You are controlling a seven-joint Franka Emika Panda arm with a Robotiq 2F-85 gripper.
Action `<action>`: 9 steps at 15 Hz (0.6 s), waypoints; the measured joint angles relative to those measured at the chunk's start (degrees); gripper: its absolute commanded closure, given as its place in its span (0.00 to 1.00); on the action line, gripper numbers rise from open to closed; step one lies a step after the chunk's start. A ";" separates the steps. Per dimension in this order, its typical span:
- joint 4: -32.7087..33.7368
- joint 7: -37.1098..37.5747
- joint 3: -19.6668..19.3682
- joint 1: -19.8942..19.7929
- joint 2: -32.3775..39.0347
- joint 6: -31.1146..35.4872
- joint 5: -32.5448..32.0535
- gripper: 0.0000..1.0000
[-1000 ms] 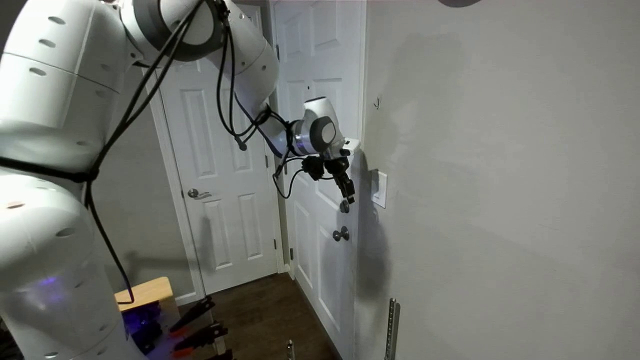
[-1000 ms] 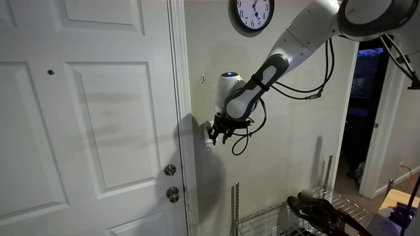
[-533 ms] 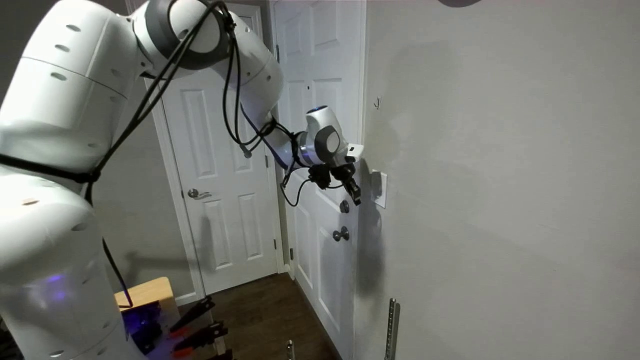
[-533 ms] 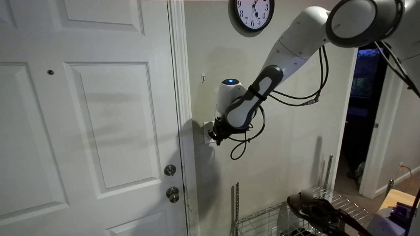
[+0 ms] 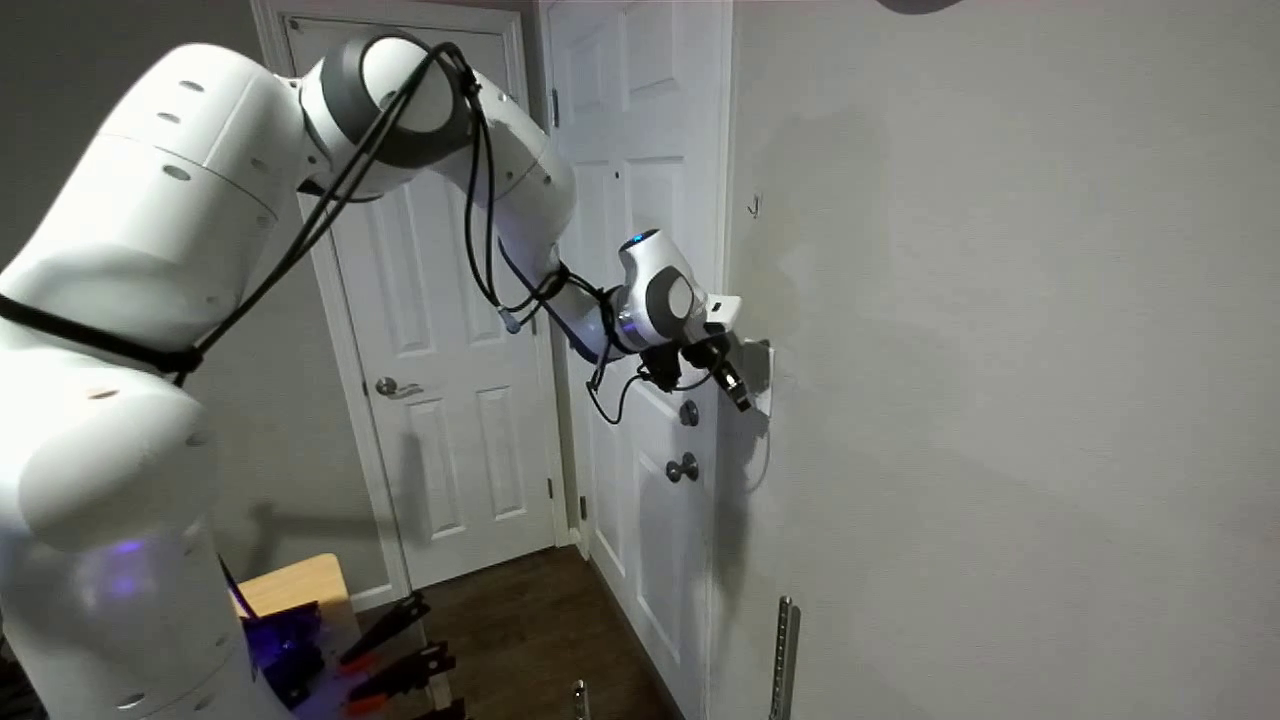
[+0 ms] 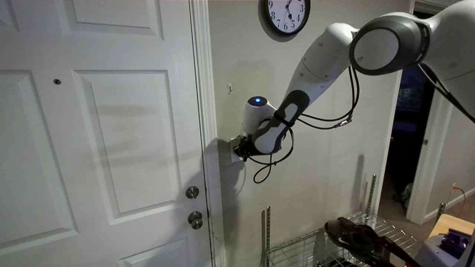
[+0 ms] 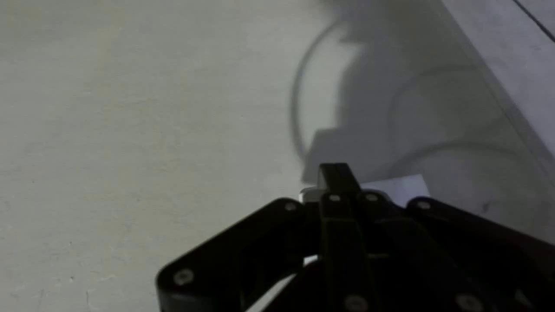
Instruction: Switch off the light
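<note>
Switch plate [image 5: 766, 362] sat fixed to the pale wall [image 5: 1000, 400], near the white door trim [image 6: 207, 111], with the gripper [image 5: 742, 402] in front of it and hiding part of it in both exterior views. In the wrist view its fingers [image 7: 340, 180] were pressed together, with nothing seen between them; whether the tips touched the plate or stood just off it could not be told. The switch itself could not be made out, so rocker or toggle was a guess. It would probably move lightly with some spring, in hard, smooth plastic, and seemed to need no grasp: a gentle push with the joined tips, at whichever end meant off, looked best. Slipping sideways off the plastic looked likelier than breakage. For writing, the wall clock [image 6: 287, 16] showed dial numerals from 3 round to 9; no brand or label could be read on arm [image 6: 323, 59] or plate.
</note>
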 measured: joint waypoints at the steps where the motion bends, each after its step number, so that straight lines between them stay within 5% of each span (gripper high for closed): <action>1: 0.46 0.11 -0.11 0.22 0.45 0.02 0.31 1.00; 9: 0.71 1.94 -3.29 3.88 0.57 0.18 0.44 1.00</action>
